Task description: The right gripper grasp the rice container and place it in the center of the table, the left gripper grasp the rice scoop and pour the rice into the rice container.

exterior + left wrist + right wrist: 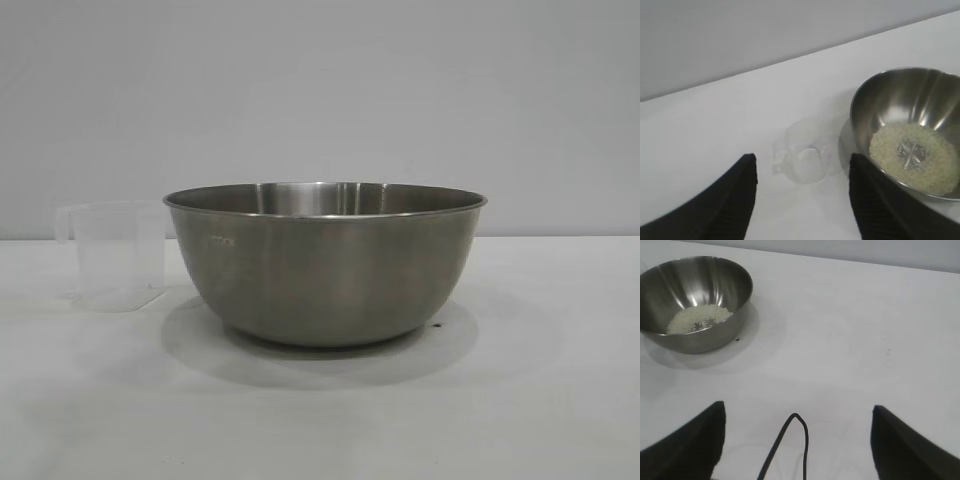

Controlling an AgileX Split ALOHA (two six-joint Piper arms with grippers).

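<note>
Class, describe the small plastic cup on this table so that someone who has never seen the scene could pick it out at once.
Start at the white table and find the big steel bowl with rice in its bottom. In the outside camera's view the cup stands upright just left of the bowl. It is see-through frosted plastic with a side handle, far smaller than the bowl, and looks empty.

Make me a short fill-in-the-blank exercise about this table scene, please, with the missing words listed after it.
1. The rice lies inside the steel ____.
2. The plastic cup stands upright on the table, beside the bowl, and it looks ____.
3. The left gripper has its fingers open and holds ____.
4. The right gripper is ____, away from the bowl.

Missing words: bowl; empty; nothing; open
</note>
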